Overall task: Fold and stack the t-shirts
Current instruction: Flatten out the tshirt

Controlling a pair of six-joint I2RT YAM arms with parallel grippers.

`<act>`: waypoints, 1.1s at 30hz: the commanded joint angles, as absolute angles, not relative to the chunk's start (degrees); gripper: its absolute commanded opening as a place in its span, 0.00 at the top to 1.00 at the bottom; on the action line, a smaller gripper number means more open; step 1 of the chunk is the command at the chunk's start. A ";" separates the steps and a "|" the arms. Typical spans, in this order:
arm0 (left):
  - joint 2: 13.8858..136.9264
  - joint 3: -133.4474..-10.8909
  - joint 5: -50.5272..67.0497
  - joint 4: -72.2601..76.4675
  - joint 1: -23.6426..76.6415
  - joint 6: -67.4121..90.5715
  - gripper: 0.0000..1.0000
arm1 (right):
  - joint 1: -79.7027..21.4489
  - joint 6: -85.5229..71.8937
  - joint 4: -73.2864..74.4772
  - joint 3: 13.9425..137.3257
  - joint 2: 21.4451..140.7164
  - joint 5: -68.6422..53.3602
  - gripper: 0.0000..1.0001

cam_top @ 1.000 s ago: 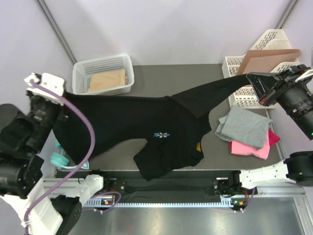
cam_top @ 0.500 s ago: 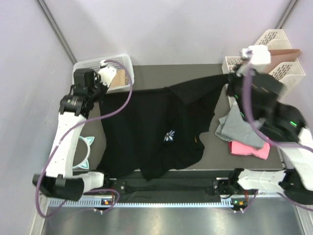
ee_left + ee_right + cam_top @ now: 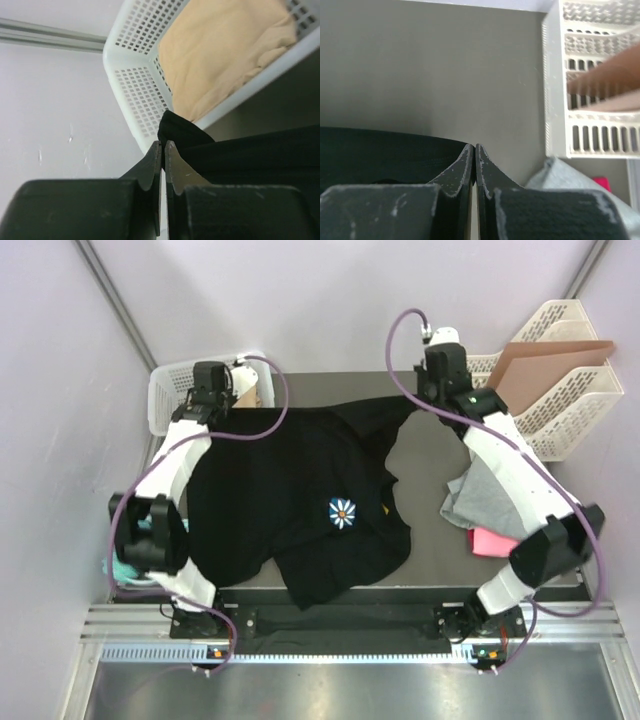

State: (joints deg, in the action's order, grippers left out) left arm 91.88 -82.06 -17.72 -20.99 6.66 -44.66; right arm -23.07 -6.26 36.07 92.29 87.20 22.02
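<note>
The black t-shirt [image 3: 290, 500] lies spread over the centre of the table [image 3: 425, 455], hem towards the left of the frame and white-and-blue logo [image 3: 343, 512] face up. At right centre, the grey t-shirt [image 3: 495, 500] overlaps the pink t-shirt [image 3: 487, 541]. Farther up, the left gripper [image 3: 163, 146] pinches the black shirt's upper left corner beside the white basket [image 3: 130, 75]. The right gripper [image 3: 474, 148], jaws pressed together, pinches its upper right corner near the white rack [image 3: 555, 100].
</note>
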 commanded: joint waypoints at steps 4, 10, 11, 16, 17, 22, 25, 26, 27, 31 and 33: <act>102.91 -89.99 -25.40 -7.05 4.22 -51.85 1.00 | -20.83 -5.63 32.87 107.99 97.11 21.27 1.00; 113.46 -101.50 -28.73 -5.98 2.73 -53.79 1.00 | -18.37 -6.68 35.95 116.80 101.86 22.58 1.00; 115.29 -104.12 -29.09 -5.98 2.46 -53.79 1.00 | -18.37 -6.16 35.86 116.72 101.78 23.02 1.00; 115.94 -106.53 -29.01 -9.92 1.93 -51.07 1.00 | -18.37 -6.59 35.86 114.01 100.37 19.47 0.88; 113.58 -102.96 -27.96 -8.97 2.11 -50.19 1.00 | -18.46 -7.81 36.47 113.47 100.55 16.29 0.70; 106.62 -90.98 -26.19 -5.19 2.29 -49.83 1.00 | -20.21 -11.16 40.44 105.60 101.78 13.69 0.00; 104.42 -87.63 -25.75 -4.83 2.29 -49.92 1.00 | -20.21 -14.23 37.10 96.37 95.38 12.23 0.00; 103.72 -86.93 -25.66 -4.92 2.29 -50.01 1.00 | -20.21 -15.89 36.39 93.81 93.53 10.30 0.00; 103.54 -86.92 -25.40 -5.27 2.29 -49.92 1.00 | -20.74 -16.34 35.17 91.17 89.95 8.11 0.00; 103.18 -87.97 -24.70 -7.46 2.37 -48.96 1.00 | -21.97 -20.38 36.92 77.66 85.79 2.83 0.00; 103.01 -88.07 -24.70 -7.91 2.55 -48.69 1.00 | -22.41 -22.75 33.51 69.31 82.64 0.27 0.00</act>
State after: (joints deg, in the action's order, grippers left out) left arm 106.98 -86.98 -24.88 -9.06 2.42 -50.24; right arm -21.10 -16.86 37.52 79.53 90.59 7.03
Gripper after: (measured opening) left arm 0.045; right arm 0.996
